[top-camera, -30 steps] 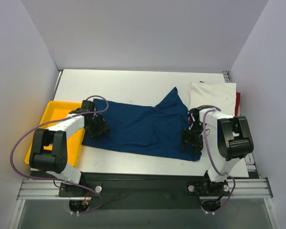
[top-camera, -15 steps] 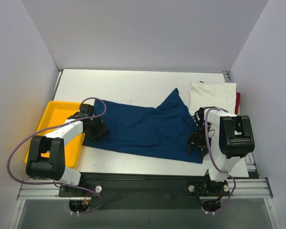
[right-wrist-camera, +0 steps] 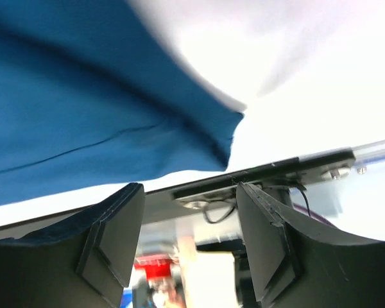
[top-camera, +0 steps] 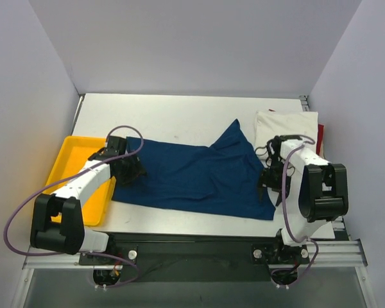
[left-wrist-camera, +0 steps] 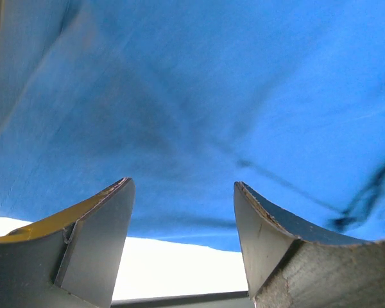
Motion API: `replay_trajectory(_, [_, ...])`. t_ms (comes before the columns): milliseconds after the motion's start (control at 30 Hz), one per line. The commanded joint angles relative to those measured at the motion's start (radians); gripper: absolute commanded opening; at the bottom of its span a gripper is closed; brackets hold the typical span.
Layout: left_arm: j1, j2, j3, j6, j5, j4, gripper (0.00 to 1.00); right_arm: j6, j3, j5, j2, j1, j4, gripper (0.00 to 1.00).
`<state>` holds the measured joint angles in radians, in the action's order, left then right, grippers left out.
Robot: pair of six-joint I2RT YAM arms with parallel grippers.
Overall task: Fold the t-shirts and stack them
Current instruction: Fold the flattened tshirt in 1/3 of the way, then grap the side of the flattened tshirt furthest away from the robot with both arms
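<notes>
The navy blue t-shirt [top-camera: 192, 176] lies spread flat across the middle of the table, one sleeve pointing to the back. The cream-white t-shirt [top-camera: 286, 128] lies folded at the back right, with a sliver of the red t-shirt [top-camera: 320, 136] showing at its right edge. My left gripper [top-camera: 129, 171] is open and empty low over the navy shirt's left edge; its view shows blue cloth [left-wrist-camera: 199, 96] ahead of the left gripper [left-wrist-camera: 179, 187] and bare table between the fingers. My right gripper [top-camera: 274, 177] is open and empty at the shirt's right edge; in its view the right gripper [right-wrist-camera: 189, 187] stands just short of the shirt's near corner [right-wrist-camera: 212, 138].
A yellow plastic tray [top-camera: 69, 160] sits at the left, its right side touching the navy shirt's left edge. The table's near edge and metal rail [top-camera: 199, 247] run just in front of the shirt. Walls close in the table on three sides.
My right gripper has moved right and toward the back, to the shirt's right edge. My left arm has swung its elbow forward; its gripper stays at the left edge. The shirt's right side lies slightly flatter.
</notes>
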<state>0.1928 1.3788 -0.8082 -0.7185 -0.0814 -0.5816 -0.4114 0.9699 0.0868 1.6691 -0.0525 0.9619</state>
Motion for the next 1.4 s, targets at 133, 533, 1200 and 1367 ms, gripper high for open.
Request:
replay_trajectory(133, [0.004,0.077,-0.164,0.054,-0.020,0.068,0.74,0.065,0.300,0.112,-0.014,-0.061,0.075,0.60])
replay_trajectory(533, [0.007,0.253,-0.117,0.050,-0.054,0.173,0.74,0.060,0.315,0.274,0.264,-0.176,-0.164,0.58])
replay_trajectory(1200, [0.022,0.034,0.084,-0.007,-0.034,0.071,0.74,-0.029,-0.019,0.199,0.162,-0.147,-0.178,0.57])
replay_trajectory(1367, [0.040,0.022,0.078,-0.007,-0.040,0.040,0.74,-0.012,0.007,0.174,0.169,-0.115,-0.161,0.58])
